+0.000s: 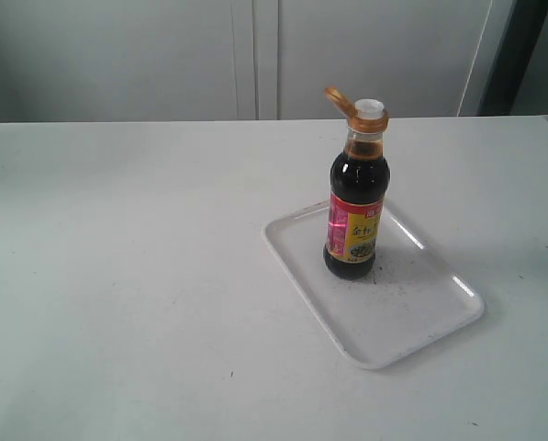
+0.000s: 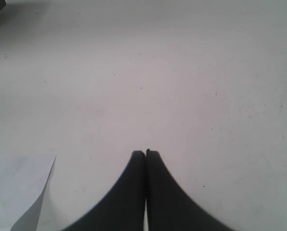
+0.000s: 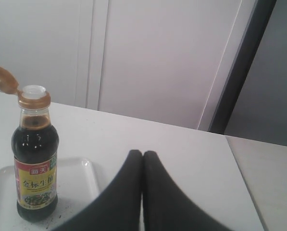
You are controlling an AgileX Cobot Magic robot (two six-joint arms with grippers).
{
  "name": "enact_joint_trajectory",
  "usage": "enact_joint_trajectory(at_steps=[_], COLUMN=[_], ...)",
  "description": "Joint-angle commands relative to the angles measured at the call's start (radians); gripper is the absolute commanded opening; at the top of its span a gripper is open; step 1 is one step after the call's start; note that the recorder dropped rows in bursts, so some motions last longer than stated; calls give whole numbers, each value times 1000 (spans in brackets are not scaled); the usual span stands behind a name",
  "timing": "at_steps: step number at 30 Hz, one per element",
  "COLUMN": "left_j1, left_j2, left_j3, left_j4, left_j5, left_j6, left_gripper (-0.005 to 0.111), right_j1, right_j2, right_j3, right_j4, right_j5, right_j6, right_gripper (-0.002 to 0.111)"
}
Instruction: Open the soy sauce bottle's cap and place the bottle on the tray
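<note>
The soy sauce bottle (image 1: pixel 354 216) (image 3: pixel 35 163) stands upright on the white tray (image 1: pixel 411 303) (image 3: pixel 81 178), toward its far left part. Its gold-bronze cap (image 1: pixel 340 99) (image 3: pixel 3 80) is flipped open and leans back on its hinge, baring the white spout (image 1: pixel 370 109) (image 3: pixel 34 91). Neither arm shows in the exterior view. My left gripper (image 2: pixel 145 153) is shut with nothing in it, over bare table; no task object appears in its view. My right gripper (image 3: pixel 143 154) is shut and empty, apart from the bottle, which stands off to one side of it.
The white table (image 1: pixel 117 276) spreads around the tray. A white cabinet wall (image 1: pixel 255 55) stands behind it. A sheet of paper (image 2: pixel 16 190) lies on the table in the left wrist view. The table's edge (image 3: pixel 242 178) shows in the right wrist view.
</note>
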Motion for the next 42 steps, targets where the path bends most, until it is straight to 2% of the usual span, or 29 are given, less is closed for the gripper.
enact_joint_trajectory(at_steps=[1, 9, 14, 17, 31, 42], left_j1=[2, 2, 2, 2, 2, 2], left_j2=[-5, -5, -5, -5, -5, -5], left_j3=[4, 4, 4, 4, 4, 4], left_j4=[-7, -7, -7, -7, -7, -7], left_j5=[-4, -4, -4, -4, -4, -4], left_j6=[-9, -9, -9, -9, -9, -9], left_gripper=[0, 0, 0, 0, 0, 0], right_j1=[-1, -1, -1, -1, -1, -1], right_j2=[-7, -25, -103, -148, -328, -338], right_j3=[2, 49, 109, 140, 311, 462], right_j4=[0, -16, -199, -270, -302, -323], right_j5=[-22, -116, -125, -111, -76, -116], right_j6=[-8, 10, 318, 426, 428, 428], right_gripper=[0, 0, 0, 0, 0, 0])
